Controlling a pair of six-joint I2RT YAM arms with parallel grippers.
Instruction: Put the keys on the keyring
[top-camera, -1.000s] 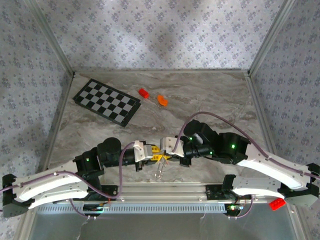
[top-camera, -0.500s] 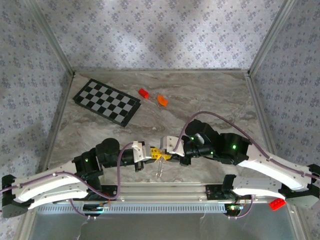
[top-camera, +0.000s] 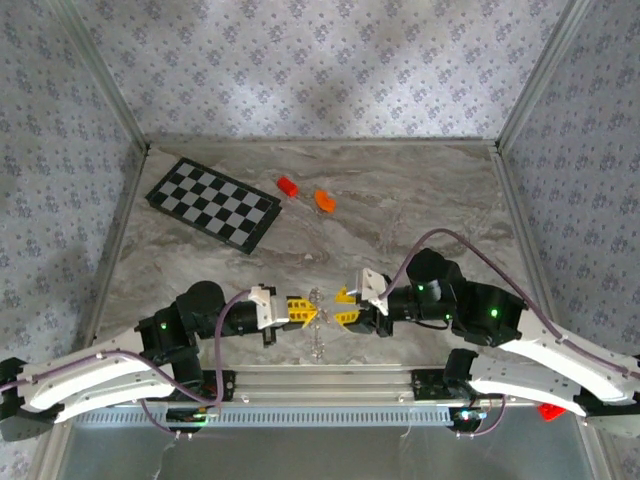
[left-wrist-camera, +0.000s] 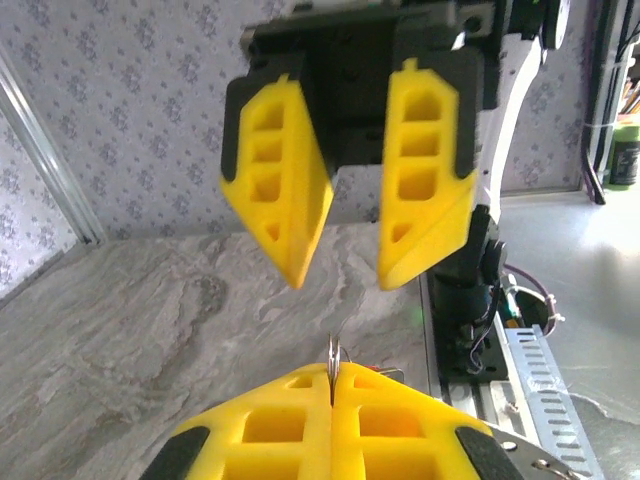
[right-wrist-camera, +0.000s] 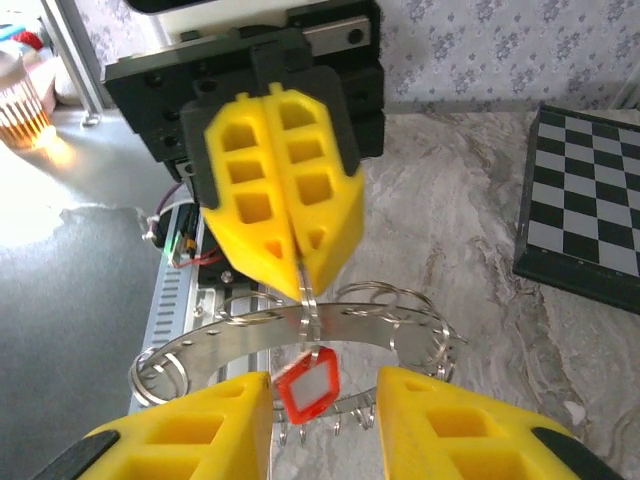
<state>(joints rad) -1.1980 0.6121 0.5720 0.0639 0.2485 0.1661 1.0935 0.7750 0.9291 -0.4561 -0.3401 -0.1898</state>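
The keyring (right-wrist-camera: 240, 340) is a flat silvery loop hung with small split rings; it dangles just above the near table edge (top-camera: 318, 342). My left gripper (top-camera: 308, 312) is shut on one thin ring of it (left-wrist-camera: 334, 352), which pokes up between my closed yellow fingers (left-wrist-camera: 290, 425). A bright red key tag hangs from that pinched ring. My right gripper (top-camera: 347, 307) faces the left one, open, its fingers (right-wrist-camera: 185, 440) either side of the red tag without touching it. In the left wrist view, the right gripper (left-wrist-camera: 345, 280) stands open ahead.
A checkered board (top-camera: 212, 203) lies at the back left, with a red brick (top-camera: 287, 186) and an orange block (top-camera: 325, 200) beside it. An aluminium rail (top-camera: 330, 380) runs along the near edge under the keyring. Another red brick (top-camera: 548, 409) sits by the right arm's base.
The right gripper has opened and drawn back to the right, away from the left gripper. The left gripper has shifted slightly left, now shut on the ring.
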